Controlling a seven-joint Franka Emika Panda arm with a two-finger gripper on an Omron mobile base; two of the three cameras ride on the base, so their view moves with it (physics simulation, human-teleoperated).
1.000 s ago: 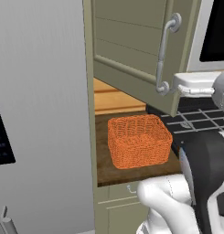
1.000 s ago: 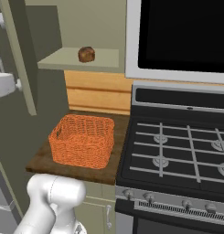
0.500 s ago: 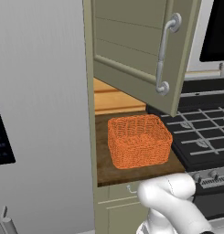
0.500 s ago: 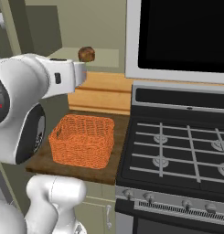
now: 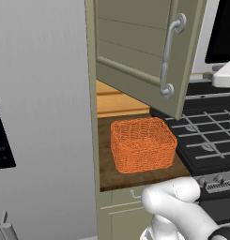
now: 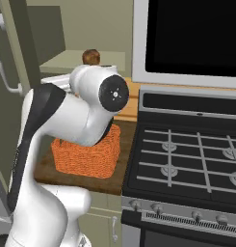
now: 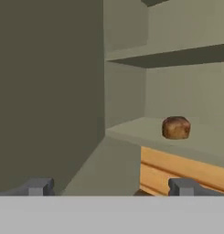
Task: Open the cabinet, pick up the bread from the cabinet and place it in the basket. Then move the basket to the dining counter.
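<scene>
The cabinet door point(image 5: 140, 51) stands swung open, its curved silver handle point(image 5: 167, 56) facing me. Inside the cabinet point(image 7: 145, 91), the bread point(image 7: 176, 127) sits on the lower shelf as a small brown lump. It also shows behind my arm as the bread point(image 6: 92, 56). My gripper point(image 7: 111, 187) is open and holds nothing; it is short of the shelf, with the bread ahead and to the right of it. The orange basket point(image 5: 142, 145) stands on the short brown countertop below the cabinet, partly hidden by my arm as the basket point(image 6: 85, 157). The dining counter is out of view.
A black gas stove point(image 6: 187, 159) adjoins the countertop on the right, with a dark microwave point(image 6: 187, 38) above it. A tall grey fridge point(image 5: 41, 117) walls off the left. The open door stands to the basket's left. Light wooden planks point(image 7: 186, 171) back the countertop.
My arm has swung up between the open door and the stove, and its elbow now covers part of the basket in the right base view. The gripper has stayed open.
</scene>
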